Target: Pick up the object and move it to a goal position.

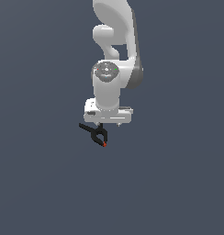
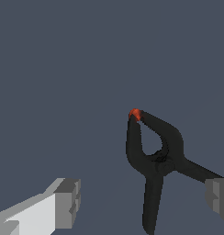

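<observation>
The object is a small black spring clamp (image 2: 155, 156) with a red-orange tip and looped jaws, its two long handles splaying toward the camera in the wrist view. My gripper (image 2: 141, 199) is open and straddles the handles. One grey finger (image 2: 65, 202) stands well clear of the clamp. The other finger (image 2: 218, 197) is right at the end of one handle. In the exterior view the clamp (image 1: 96, 133) lies just below the white hand, and the gripper (image 1: 103, 124) is directly over it, with the fingers mostly hidden by the hand.
Only a plain dark grey-blue surface (image 1: 178, 183) shows around the arm, with no other objects in either view.
</observation>
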`<state>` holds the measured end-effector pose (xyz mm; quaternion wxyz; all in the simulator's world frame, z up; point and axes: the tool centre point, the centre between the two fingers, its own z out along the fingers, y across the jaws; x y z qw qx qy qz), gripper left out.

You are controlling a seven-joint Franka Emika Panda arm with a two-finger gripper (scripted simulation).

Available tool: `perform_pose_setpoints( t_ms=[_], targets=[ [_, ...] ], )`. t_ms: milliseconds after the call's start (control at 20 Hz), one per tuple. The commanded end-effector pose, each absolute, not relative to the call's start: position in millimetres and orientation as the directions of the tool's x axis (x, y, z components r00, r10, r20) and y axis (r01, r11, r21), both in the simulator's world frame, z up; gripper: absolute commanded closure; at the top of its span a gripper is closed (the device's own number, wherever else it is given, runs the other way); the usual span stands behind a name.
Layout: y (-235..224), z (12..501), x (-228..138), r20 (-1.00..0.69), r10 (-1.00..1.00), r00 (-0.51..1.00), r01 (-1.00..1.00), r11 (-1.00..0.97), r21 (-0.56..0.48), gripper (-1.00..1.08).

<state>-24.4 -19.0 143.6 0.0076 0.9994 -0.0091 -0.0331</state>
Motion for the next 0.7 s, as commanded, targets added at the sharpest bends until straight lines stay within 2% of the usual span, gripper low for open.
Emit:
perform_pose_setpoints(
  t_ms=[0, 650],
  targets=[
    [-19, 144, -24, -0.066, -0.019, 0.998, -0.018, -1.000, 0.016, -0.20],
    [-29, 147, -28, -0.064, -0.019, 0.998, -0.019, -1.000, 0.012, -0.20]
  ],
)
